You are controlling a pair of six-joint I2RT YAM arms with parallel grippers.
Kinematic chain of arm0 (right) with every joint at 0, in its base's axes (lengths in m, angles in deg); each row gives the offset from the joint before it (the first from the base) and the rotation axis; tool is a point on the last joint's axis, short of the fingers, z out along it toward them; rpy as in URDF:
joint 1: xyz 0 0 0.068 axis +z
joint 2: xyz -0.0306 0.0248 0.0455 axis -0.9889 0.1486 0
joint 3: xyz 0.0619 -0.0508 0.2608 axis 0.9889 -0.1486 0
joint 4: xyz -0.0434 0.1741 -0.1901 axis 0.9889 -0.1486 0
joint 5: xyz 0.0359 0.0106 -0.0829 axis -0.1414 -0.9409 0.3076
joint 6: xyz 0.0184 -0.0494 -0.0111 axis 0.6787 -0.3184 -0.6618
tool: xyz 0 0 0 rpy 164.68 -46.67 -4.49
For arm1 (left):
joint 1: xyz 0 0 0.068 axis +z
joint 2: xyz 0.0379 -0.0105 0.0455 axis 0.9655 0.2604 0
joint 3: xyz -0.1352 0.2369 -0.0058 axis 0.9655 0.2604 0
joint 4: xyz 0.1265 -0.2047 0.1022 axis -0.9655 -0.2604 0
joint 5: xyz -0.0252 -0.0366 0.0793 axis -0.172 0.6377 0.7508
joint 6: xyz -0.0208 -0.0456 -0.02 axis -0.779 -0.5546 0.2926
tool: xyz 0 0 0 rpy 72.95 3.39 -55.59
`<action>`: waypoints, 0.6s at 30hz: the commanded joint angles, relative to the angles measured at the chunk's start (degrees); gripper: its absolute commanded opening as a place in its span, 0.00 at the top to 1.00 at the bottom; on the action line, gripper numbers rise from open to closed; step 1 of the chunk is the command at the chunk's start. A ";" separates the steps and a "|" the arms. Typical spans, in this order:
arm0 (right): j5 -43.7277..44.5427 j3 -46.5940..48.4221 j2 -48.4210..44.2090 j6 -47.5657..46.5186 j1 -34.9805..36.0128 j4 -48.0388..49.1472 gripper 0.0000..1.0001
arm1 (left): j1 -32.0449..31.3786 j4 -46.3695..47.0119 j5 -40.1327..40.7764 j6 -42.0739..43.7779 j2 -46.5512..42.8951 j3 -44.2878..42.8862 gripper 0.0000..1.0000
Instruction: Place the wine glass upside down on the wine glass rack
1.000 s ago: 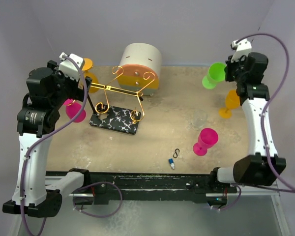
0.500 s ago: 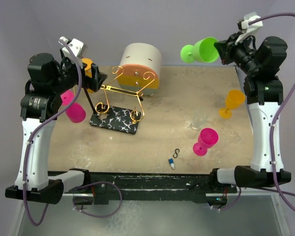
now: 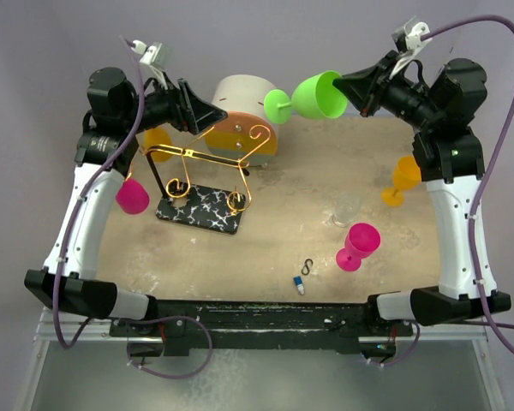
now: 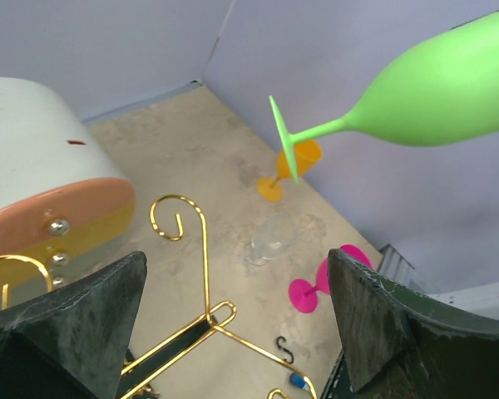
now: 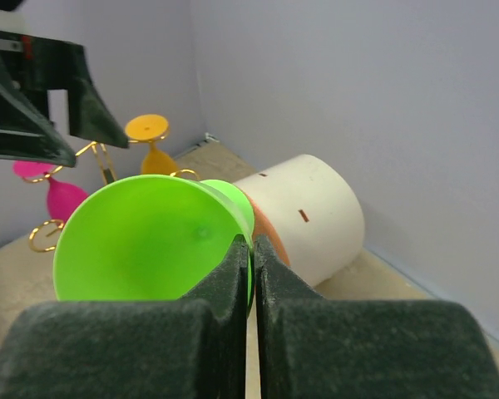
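My right gripper (image 3: 356,91) is shut on the rim of a green wine glass (image 3: 319,96). It holds the glass on its side in the air, with the foot (image 3: 277,106) pointing left towards the round box. In the right wrist view the pads pinch the glass wall (image 5: 141,241), one inside and one outside. The wine glass rack (image 3: 207,159) is gold wire on a black marbled base (image 3: 200,211). My left gripper (image 3: 211,115) hovers open above the rack with nothing between its fingers. In the left wrist view the green glass (image 4: 437,87) hangs ahead of that gripper (image 4: 237,270).
A round cream drawer box (image 3: 245,110) stands behind the rack. An orange glass (image 3: 158,139) and a pink one (image 3: 132,195) hang at the rack's left side. To the right are an orange glass (image 3: 403,178), a clear glass (image 3: 347,210), a pink glass (image 3: 358,245) and a black S-hook (image 3: 307,266).
The right arm lifted the green glass, tipped it sideways and carried it left towards the rack. The left arm rose and swung right over the rack, still open.
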 commanded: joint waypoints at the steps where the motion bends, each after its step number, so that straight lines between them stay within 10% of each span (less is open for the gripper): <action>1: -3.31 3.02 0.58 2.80 1.78 3.60 1.00 | -2.53 9.05 -4.63 -9.30 2.53 -2.41 0.10; 18: -7.10 1.26 1.26 0.01 5.23 3.44 1.00 | -10.64 7.99 -3.60 -11.67 8.92 -3.12 0.38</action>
